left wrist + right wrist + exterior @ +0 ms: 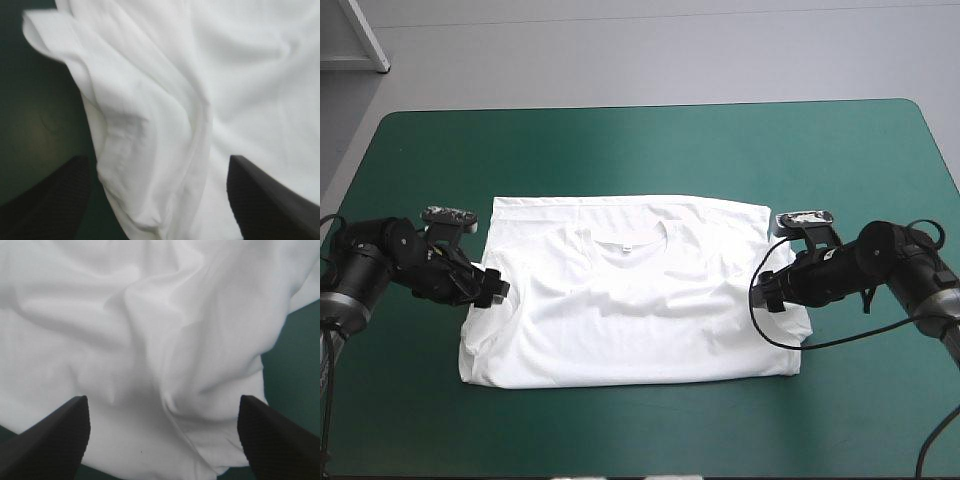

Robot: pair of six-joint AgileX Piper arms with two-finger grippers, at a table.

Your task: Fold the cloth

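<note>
The white T-shirt (635,295) lies spread on the teal-green cover, collar toward the far edge, its lower part folded under or over so it forms a wide rectangle. My left gripper (492,290) hovers at the shirt's left edge, open, with the rumpled side hem (150,150) below its fingers (55,200). At the shirt's right edge my right gripper (772,290) is open too, and a wrinkled fold of the T-shirt (165,365) lies below its fingers (55,435).
Bare teal-green cover (640,140) surrounds the shirt on all sides, with wide room toward the far edge and in front. A white-framed object (355,35) stands beyond the table's far left corner.
</note>
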